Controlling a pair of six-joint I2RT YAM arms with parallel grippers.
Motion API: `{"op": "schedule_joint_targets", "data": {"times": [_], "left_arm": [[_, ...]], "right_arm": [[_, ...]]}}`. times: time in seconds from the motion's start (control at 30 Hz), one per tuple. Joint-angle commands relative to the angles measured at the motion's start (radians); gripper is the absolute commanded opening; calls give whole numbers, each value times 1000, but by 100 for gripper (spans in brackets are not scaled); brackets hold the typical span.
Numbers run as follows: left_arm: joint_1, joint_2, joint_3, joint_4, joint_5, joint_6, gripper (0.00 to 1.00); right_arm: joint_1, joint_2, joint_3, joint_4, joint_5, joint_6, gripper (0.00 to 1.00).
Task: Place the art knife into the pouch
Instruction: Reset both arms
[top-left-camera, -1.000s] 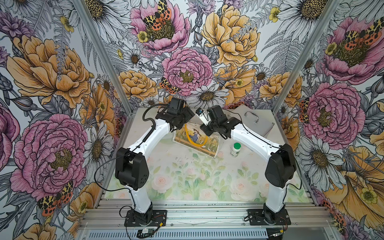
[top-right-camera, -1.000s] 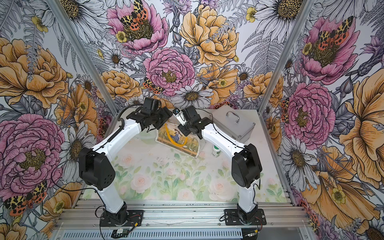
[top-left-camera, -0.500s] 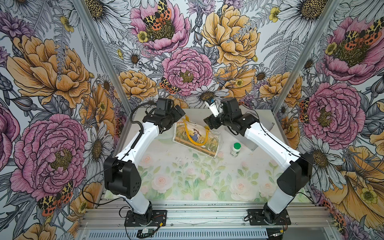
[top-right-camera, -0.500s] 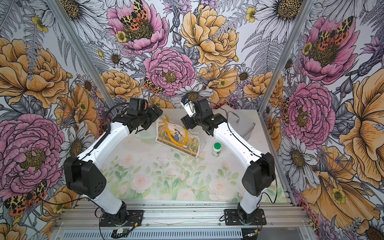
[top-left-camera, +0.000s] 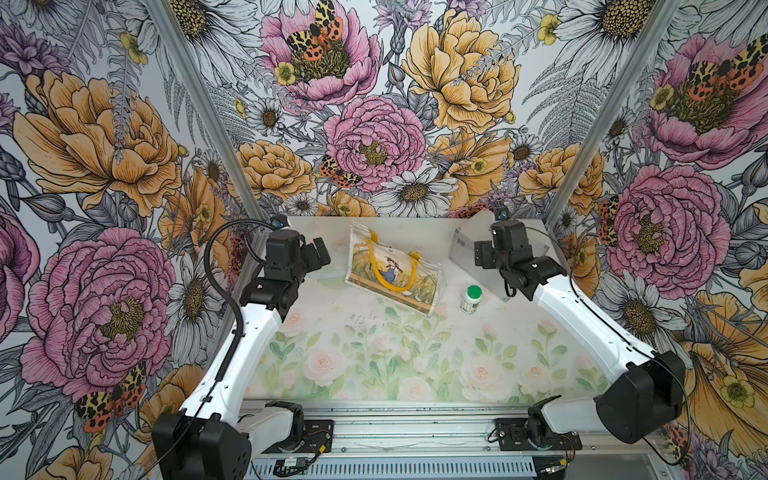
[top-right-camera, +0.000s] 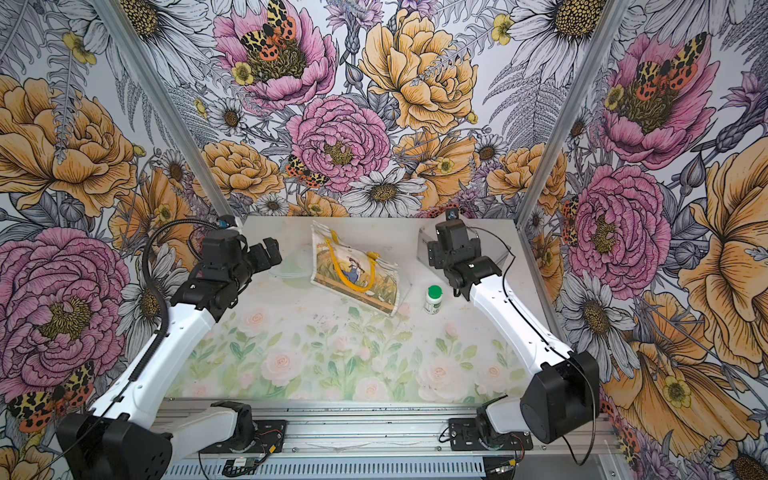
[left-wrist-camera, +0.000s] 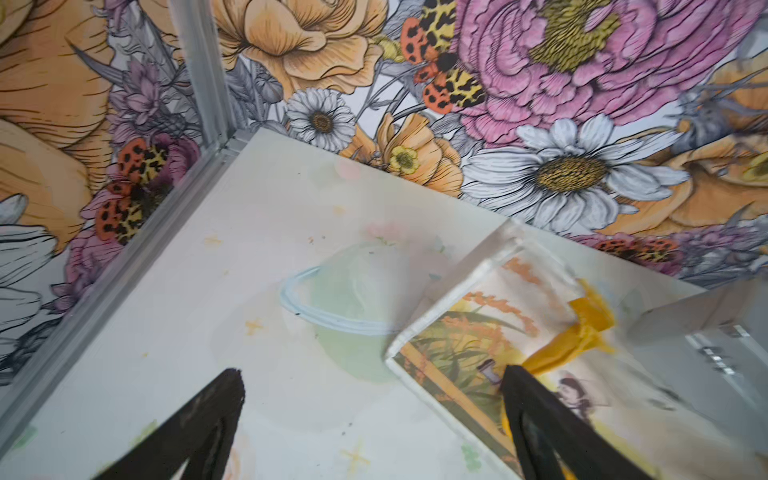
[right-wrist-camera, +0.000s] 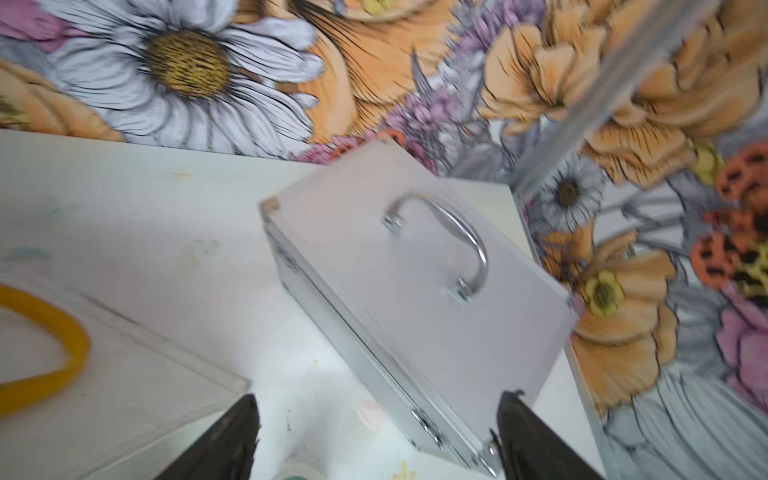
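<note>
The pouch (top-left-camera: 392, 272) (top-right-camera: 355, 270) lies flat at the back of the table, with its picture of a girl in a golden field facing up and its yellow handles resting on it. The art knife shows in no view. To the pouch's left hangs my left gripper (top-left-camera: 320, 254) (top-right-camera: 270, 254), open and empty. In the left wrist view the left gripper (left-wrist-camera: 372, 374) spans the pouch's corner (left-wrist-camera: 478, 345) from above. My right gripper (top-left-camera: 480, 254) (top-right-camera: 432, 254) is open and empty to the pouch's right. In the right wrist view the right gripper (right-wrist-camera: 379, 399) hangs above the edge of the silver case (right-wrist-camera: 395, 291).
The silver metal case (top-left-camera: 461, 249) (top-right-camera: 490, 249) with a handle stands at the back right, under the right wrist. A small white bottle with a green cap (top-left-camera: 471, 298) (top-right-camera: 433, 298) stands just right of the pouch. A clear round lid (left-wrist-camera: 345, 299) lies left of the pouch.
Both arms have drawn back from over the pouch, the left one leftward and the right one rightward toward the case. Both grippers have opened wider. The pouch lies free.
</note>
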Motion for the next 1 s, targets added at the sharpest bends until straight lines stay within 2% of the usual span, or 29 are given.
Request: {"op": "schedule_joint_targets", "data": {"times": [0.0,0.1,0.17,0.3,0.5,0.63,0.8,0.83,0.97], "left_arm": [[48,-70,-154,218,-77,119,99],[53,-126,-360,492,-121,140,99],[53,-119,-446,641,-140,153,99],[55,11,-470,698,-218,167,99],[63,186,-545,923,-281,210,99],[67,245,-547,988,-253,218,99],[99,352,-562,1165,-199,205,99],[93,355,-546,1134,-179,218,99],[82,370,-552,1159,-103,263,99]], "right_arm": [[-82,-109,-99,26,150,204,91],[-142,-184,-225,115,165,240,91],[-175,-205,-297,158,180,251,92],[-234,-182,-388,199,175,262,92],[-268,-160,-502,338,211,244,93],[-286,-162,-592,498,204,182,93],[-300,-145,-770,926,182,83,95],[-301,-126,-783,980,179,63,96],[-305,-57,-761,1016,164,41,98]]}}
